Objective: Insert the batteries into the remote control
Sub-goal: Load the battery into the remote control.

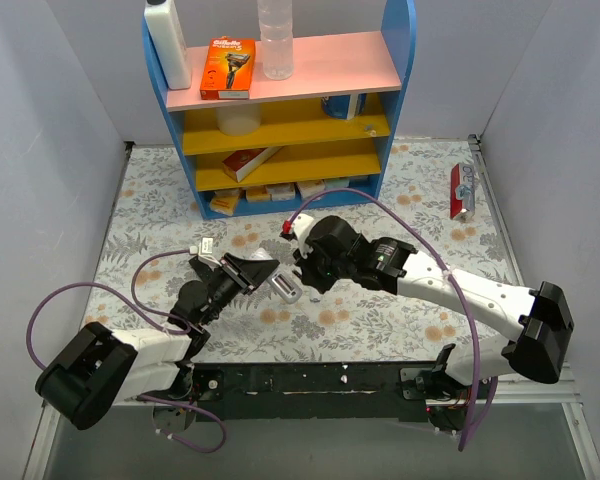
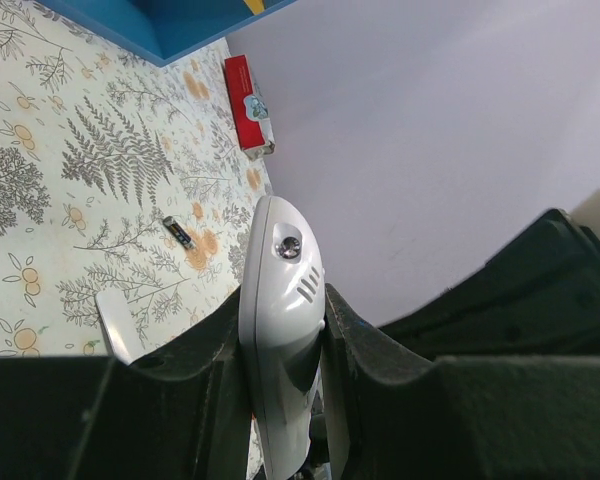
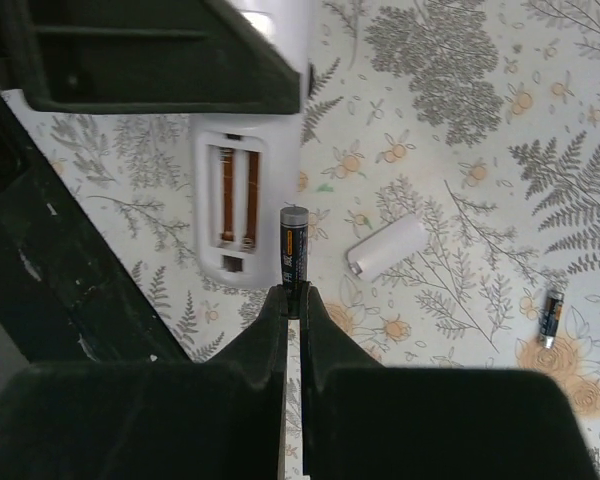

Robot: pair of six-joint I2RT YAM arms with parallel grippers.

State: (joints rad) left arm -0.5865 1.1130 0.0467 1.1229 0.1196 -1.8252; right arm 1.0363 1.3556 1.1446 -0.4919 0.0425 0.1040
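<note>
My left tool (image 2: 285, 345) is clamped around the remote (image 2: 280, 270). If that grip twists, the open bay (image 3: 238, 208) swings off line. My right tool (image 3: 292, 300) sits just right of the bay. The loose cover (image 3: 385, 247) lies on the desk (image 3: 460, 120) to that tool's right, well below it. The tool pinches one battery (image 3: 294, 245) by its near end only, so a crooked push may pivot it or pop it free. The spare battery (image 3: 550, 317), farther right, could roll.
</note>
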